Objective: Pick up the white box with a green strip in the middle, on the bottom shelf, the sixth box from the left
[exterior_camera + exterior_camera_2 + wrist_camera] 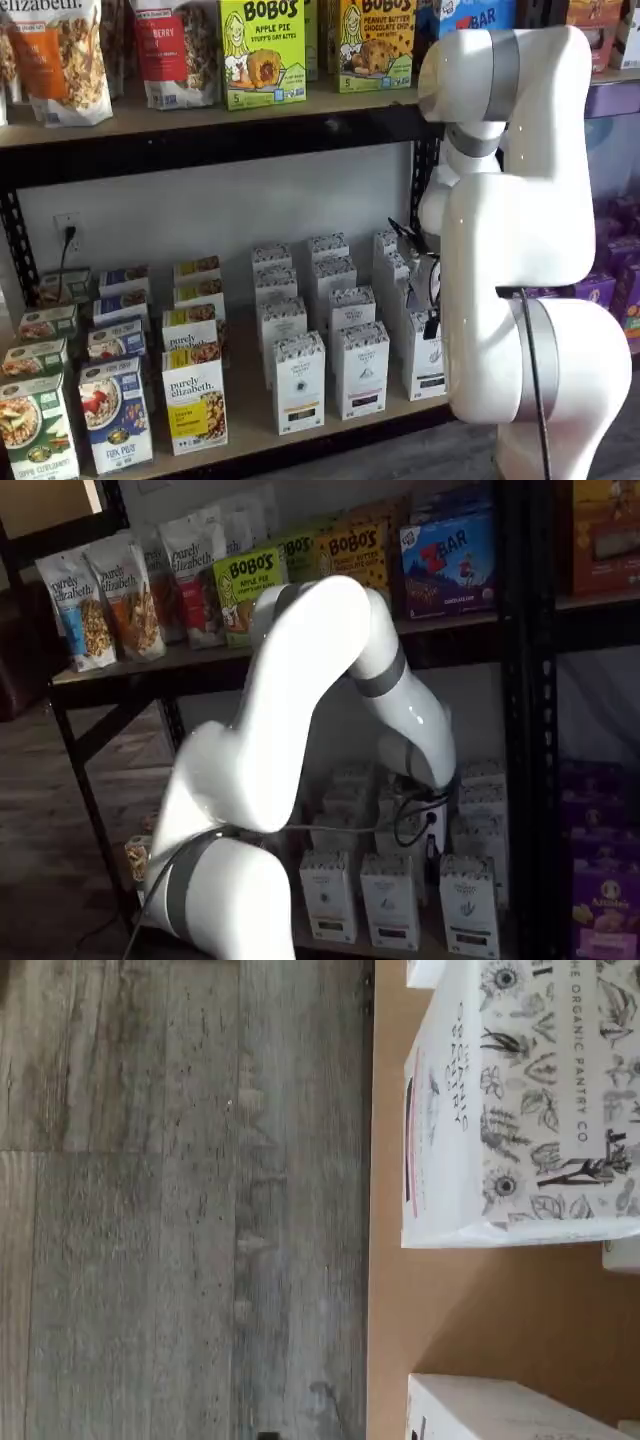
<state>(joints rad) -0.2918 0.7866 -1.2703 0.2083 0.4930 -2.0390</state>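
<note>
**While the gripper hangs spread, the white box stands under it**

Where the front row of the bottom shelf [250,442] ends, the white box [424,362] stands upright, just below and behind the gripper [432,320], its upper part hidden by it. In the other shelf view the same box [468,905] sits just beside and below the gripper [430,865]. Its fingers show only side-on, spread to their widest with nothing between them. Two like cartons [360,370] stand farther from the gripper along the same row. Beneath the wrist a speckled-top carton [520,1110] stands on the pale board; I cannot tell which one it is. Grey plank floor [150,1210] lies beyond the shelf's edge.
</note>
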